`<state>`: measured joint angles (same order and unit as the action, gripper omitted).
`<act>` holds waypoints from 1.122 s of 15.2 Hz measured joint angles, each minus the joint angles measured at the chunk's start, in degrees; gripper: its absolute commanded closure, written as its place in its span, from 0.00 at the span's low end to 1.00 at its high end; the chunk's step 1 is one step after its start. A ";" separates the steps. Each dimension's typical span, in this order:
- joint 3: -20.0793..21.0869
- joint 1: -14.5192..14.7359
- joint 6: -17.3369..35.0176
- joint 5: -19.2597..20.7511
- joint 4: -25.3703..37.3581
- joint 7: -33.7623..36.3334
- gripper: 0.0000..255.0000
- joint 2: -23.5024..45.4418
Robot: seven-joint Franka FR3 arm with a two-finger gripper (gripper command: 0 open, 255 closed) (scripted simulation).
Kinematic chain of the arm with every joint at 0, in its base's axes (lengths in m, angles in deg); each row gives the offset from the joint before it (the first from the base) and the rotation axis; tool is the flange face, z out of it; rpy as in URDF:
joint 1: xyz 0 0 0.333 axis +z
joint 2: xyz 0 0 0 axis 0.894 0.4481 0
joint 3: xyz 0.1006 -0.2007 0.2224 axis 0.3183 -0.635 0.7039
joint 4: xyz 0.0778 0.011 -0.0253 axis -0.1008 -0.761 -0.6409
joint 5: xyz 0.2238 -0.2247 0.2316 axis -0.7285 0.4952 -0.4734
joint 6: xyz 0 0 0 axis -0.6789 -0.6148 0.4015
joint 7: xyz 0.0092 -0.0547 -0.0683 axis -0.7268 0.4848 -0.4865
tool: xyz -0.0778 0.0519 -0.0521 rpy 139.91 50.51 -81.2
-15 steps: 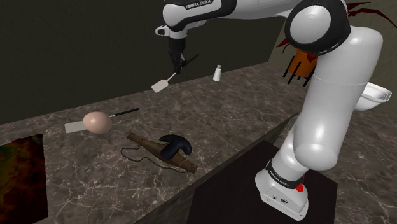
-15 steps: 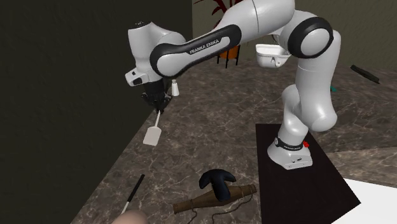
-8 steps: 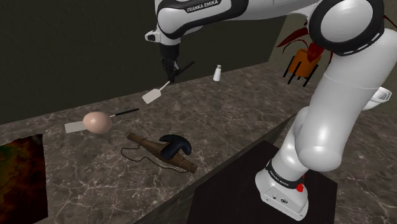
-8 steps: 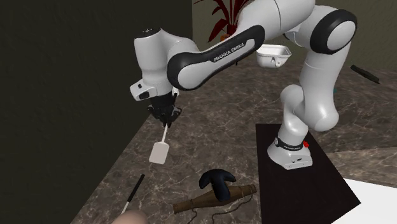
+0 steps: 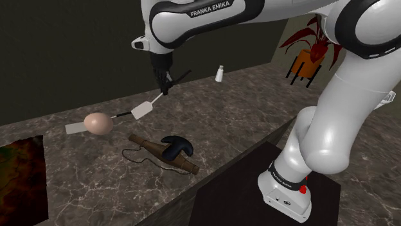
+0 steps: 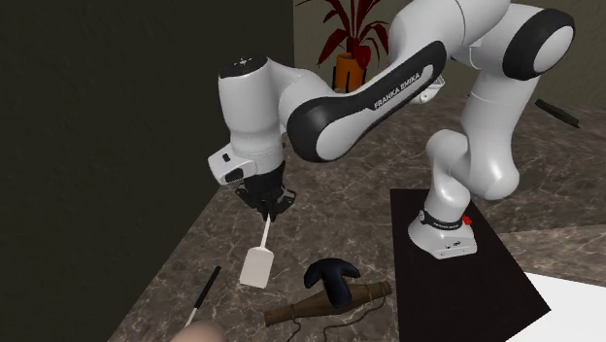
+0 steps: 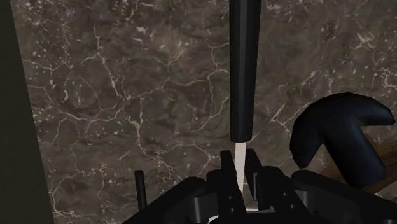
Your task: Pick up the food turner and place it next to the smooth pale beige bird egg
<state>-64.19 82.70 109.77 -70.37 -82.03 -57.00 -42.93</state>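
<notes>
Dark, white-veined stone counter (image 5: 244, 109) seen from the shoulder view, described from that view's left to its right. At the far left edge, a dark mottled patch (image 5: 19, 180) lies on the counter. Next comes a second turner (image 5: 74, 128), lying flat with its white blade toward the left and its thin black handle running right. The pale beige egg (image 5: 98, 122) rests against it, in front of its shank.

Just right of the egg, the food turner (image 5: 142, 110) hangs slanted from the black gripper (image 5: 166, 86), white blade lowest and near the tip of the second turner's handle, black handle pointing up and right. From the wrist view the fingers (image 7: 226, 172) are clamped on the turner's pale shank, just below its black handle.

In front of the egg and the food turner, nearer the camera, lies a wooden tool (image 5: 186, 165) with a dark blue forked piece (image 5: 177, 146) across it and a thin cord. It sits apart from the egg.

Further right, at the counter's back edge, stands a small white shaker (image 5: 220, 73). Beyond it, a red-leaved potted plant (image 5: 311, 54). At the lower right, the arm's stand (image 5: 244, 192).
</notes>
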 measured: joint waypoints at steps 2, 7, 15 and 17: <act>1.34 1.44 -0.18 -0.06 -0.12 2.74 1.00 -0.14; 4.59 4.88 -0.53 -0.30 -1.19 9.36 1.00 -1.21; 9.83 10.45 -1.44 -0.32 1.53 20.10 1.00 1.15; 11.05 11.86 -1.42 -0.24 2.17 22.76 1.00 1.94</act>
<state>-53.14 94.56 108.35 -70.61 -79.86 -34.24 -40.99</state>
